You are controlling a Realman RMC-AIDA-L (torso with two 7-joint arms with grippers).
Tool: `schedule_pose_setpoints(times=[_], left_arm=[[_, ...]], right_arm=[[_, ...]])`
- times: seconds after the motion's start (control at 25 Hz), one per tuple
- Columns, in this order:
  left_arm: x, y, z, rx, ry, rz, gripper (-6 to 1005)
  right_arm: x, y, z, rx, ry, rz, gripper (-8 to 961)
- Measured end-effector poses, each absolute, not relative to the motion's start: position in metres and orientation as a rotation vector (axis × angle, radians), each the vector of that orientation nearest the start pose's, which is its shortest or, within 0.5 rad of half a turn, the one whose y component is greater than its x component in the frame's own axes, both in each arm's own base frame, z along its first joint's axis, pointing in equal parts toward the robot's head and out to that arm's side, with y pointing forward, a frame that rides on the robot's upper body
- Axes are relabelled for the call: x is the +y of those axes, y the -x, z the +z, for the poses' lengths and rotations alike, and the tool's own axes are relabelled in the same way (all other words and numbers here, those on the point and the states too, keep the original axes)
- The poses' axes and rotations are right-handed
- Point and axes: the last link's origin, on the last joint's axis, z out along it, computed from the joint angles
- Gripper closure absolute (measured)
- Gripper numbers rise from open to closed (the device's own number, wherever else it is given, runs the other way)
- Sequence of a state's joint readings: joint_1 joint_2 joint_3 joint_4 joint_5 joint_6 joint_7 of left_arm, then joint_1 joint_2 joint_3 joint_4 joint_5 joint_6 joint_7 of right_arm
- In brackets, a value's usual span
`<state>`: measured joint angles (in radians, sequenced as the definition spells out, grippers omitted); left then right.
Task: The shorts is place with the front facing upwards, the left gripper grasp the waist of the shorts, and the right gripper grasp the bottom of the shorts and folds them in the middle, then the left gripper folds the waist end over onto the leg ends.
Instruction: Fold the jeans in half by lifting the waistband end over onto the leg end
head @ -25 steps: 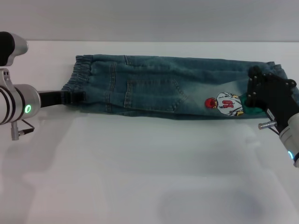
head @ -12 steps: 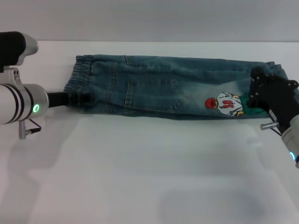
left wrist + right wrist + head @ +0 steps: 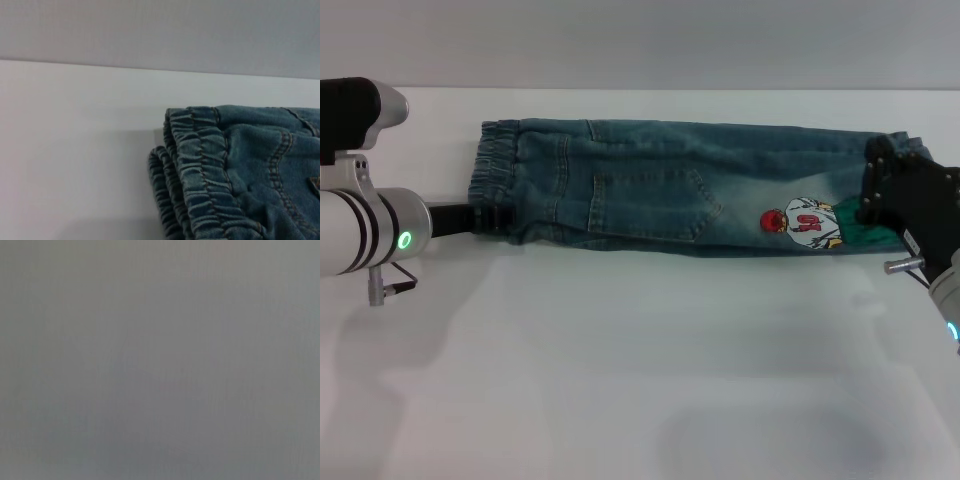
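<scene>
Blue-green denim shorts (image 3: 690,195) folded lengthwise, stretched flat across the white tabletop (image 3: 640,380), gathered waist (image 3: 492,165) toward the robot's left, leg ends (image 3: 880,190) with the cartoon figure print (image 3: 802,222) toward its right. Left gripper (image 3: 492,217) level with the tabletop, at the near corner of the waist, clamped on the denim there. Right gripper (image 3: 882,205) over the leg ends, fingers hidden: cannot tell whether apart or together
</scene>
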<state>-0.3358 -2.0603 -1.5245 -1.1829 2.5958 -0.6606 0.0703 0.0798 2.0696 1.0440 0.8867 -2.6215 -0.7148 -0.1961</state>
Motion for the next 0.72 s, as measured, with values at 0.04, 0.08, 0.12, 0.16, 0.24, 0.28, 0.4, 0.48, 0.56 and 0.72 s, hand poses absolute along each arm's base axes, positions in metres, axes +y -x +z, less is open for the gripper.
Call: schedule_pose_setpoints(times=[0.04, 0.08, 0.12, 0.16, 0.24, 0.28, 0.4, 0.48, 0.56, 0.72], left_arm=[[0.375, 0.259, -0.022, -1.262, 1.934, -0.118, 454], [0.375, 0.259, -0.022, -1.263, 1.934, -0.119, 458], [0.375, 0.259, -0.022, -1.265, 1.934, -0.120, 462], [0.374, 0.259, -0.022, -1.267, 1.933, -0.124, 467], [0.374, 0.257, -0.021, -1.270, 1.931, -0.135, 475], [0.374, 0.256, -0.021, -1.271, 1.931, -0.144, 480], [0.374, 0.251, -0.017, -1.268, 1.931, -0.179, 493], [0.373, 0.246, -0.014, -1.265, 1.930, -0.210, 506], [0.371, 0.237, -0.007, -1.250, 1.930, -0.259, 523], [0.367, 0.225, 0.000, -1.212, 1.937, -0.305, 612]], right_arm=[[0.305, -0.270, -0.043, 0.496, 1.727, 0.610, 952], [0.305, -0.270, -0.043, 0.496, 1.726, 0.612, 952], [0.305, -0.269, -0.043, 0.495, 1.725, 0.613, 952], [0.305, -0.269, -0.043, 0.496, 1.724, 0.613, 952], [0.304, -0.269, -0.043, 0.497, 1.724, 0.613, 952], [0.304, -0.269, -0.043, 0.497, 1.723, 0.613, 952], [0.304, -0.270, -0.043, 0.498, 1.723, 0.612, 952], [0.304, -0.271, -0.043, 0.499, 1.724, 0.607, 952], [0.304, -0.272, -0.043, 0.500, 1.725, 0.603, 952], [0.305, -0.273, -0.044, 0.497, 1.731, 0.599, 952]])
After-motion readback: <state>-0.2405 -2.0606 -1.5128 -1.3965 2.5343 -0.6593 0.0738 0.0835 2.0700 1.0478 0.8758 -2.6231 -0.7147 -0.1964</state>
